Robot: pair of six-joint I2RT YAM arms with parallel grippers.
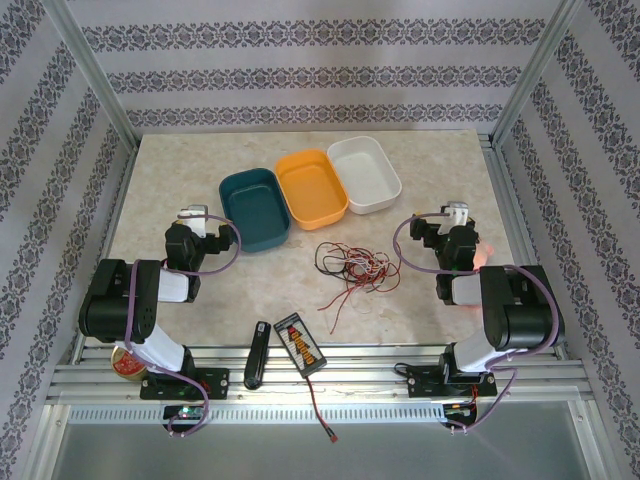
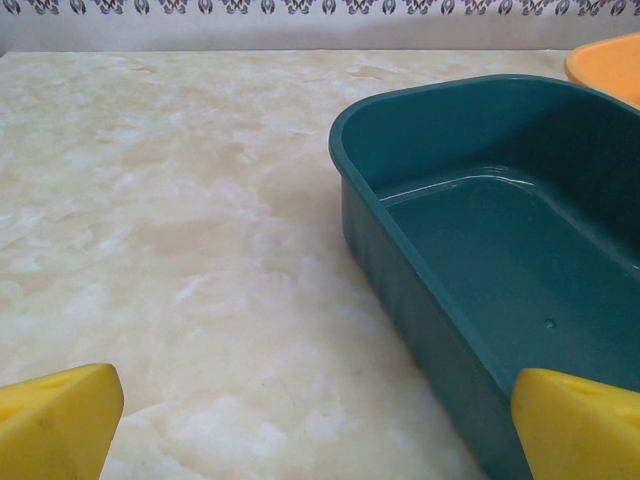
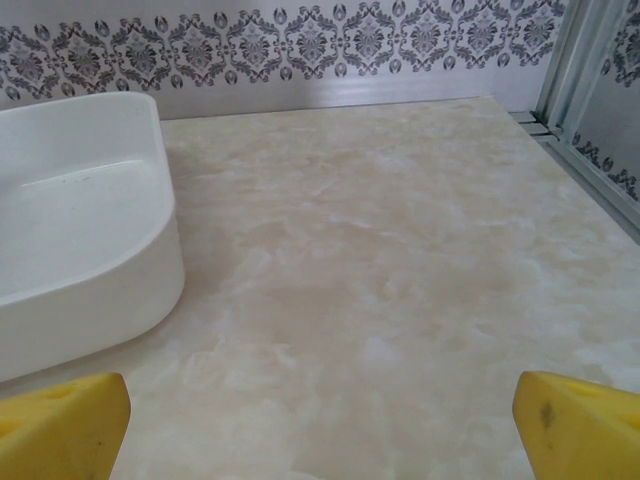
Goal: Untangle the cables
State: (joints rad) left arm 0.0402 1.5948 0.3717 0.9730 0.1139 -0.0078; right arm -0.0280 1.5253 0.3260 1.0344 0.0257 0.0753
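Yellow fingertips (image 2: 60, 415) of my left pincer (image 2: 320, 430) stand wide apart, empty, beside the teal tray (image 2: 480, 260). Cables (image 1: 355, 265), black, red and pale, lie tangled mid-table; I judge untangling not yet begun. Right pincer (image 3: 320, 430) likewise spread, holding nothing, near the white tray (image 3: 80, 220).
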